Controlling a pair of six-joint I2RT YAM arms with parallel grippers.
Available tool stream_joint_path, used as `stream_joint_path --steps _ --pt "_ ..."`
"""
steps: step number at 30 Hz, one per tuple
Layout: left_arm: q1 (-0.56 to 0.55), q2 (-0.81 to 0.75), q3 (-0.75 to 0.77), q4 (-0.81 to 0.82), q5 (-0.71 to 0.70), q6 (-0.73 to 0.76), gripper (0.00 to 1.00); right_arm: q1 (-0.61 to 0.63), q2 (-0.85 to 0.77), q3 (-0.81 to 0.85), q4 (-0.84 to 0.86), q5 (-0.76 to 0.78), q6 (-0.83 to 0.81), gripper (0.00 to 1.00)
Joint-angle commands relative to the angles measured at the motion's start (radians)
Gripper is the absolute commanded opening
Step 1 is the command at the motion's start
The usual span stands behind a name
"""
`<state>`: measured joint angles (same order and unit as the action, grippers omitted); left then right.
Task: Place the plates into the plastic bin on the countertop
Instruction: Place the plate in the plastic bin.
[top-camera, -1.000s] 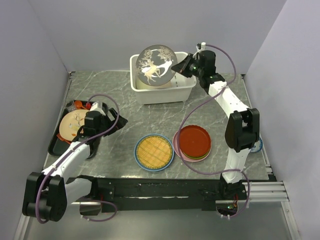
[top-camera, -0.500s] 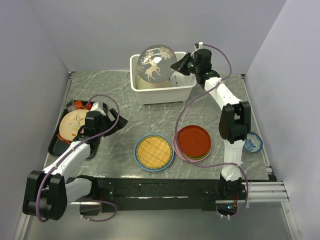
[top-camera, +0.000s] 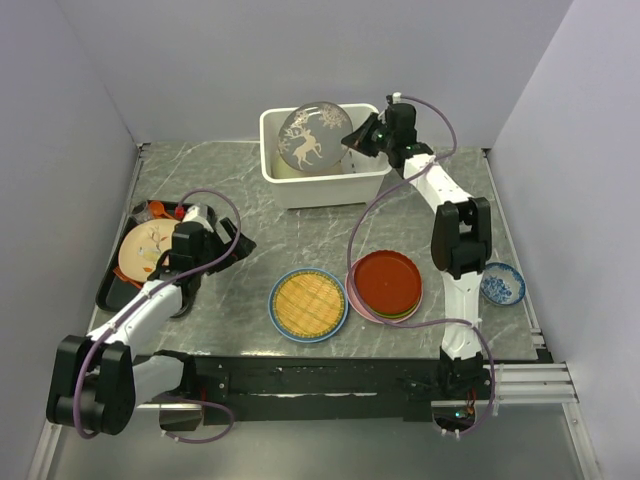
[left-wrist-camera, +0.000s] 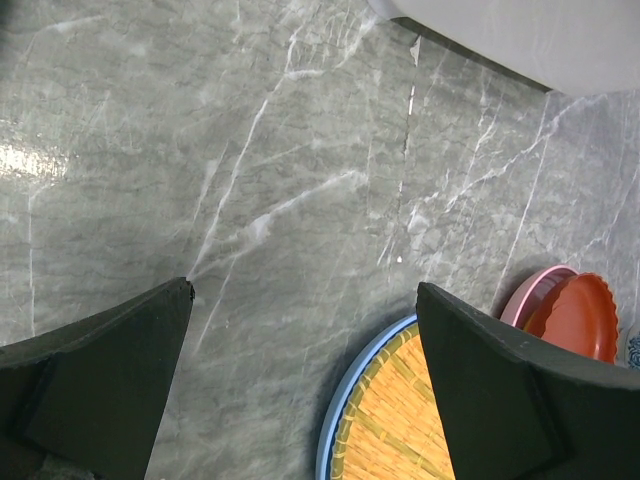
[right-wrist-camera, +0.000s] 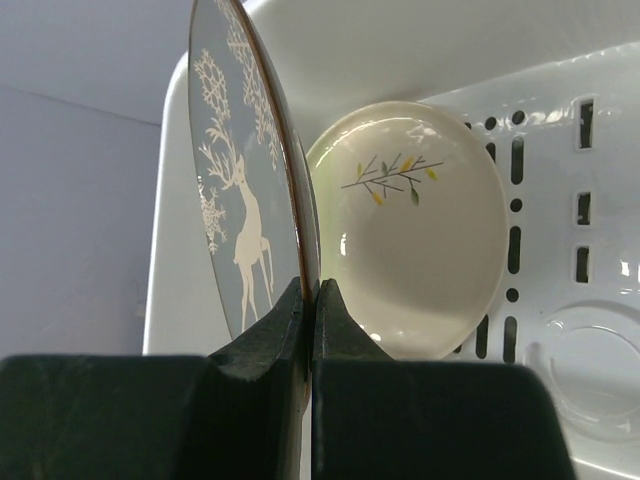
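Top view: the right gripper is pinching the grey plate by its rim and holding it on edge over the bin at the back of the countertop. The left gripper is hovering beside the tray, which is carrying the peach plate. The yellow disc is lying on a blue plate near the front, just beside the red plate, which is stacked on the pink plate. The bowl is sitting at the right edge. Left wrist view: the left fingers are standing spread apart and empty above bare countertop. Right wrist view: the right jaws are pressing together on the grey plate's rim, while the cream plate is resting inside the bin behind it.
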<state>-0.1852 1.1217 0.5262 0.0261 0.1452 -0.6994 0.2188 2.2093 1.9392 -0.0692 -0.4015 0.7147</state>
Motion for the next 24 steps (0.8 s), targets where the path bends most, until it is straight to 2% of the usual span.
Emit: stream_joint_path --steps 1,20,24 --pt "-0.003 0.010 0.031 0.032 0.014 0.017 0.99 -0.009 -0.016 0.090 0.123 -0.019 0.017 0.00" --pt "-0.005 0.041 0.017 0.047 0.024 0.015 0.99 -0.009 0.095 0.130 0.046 -0.053 -0.037 0.00" --pt "-0.003 0.046 0.017 0.049 0.025 0.015 0.99 -0.009 0.105 0.130 0.037 -0.053 -0.044 0.05"
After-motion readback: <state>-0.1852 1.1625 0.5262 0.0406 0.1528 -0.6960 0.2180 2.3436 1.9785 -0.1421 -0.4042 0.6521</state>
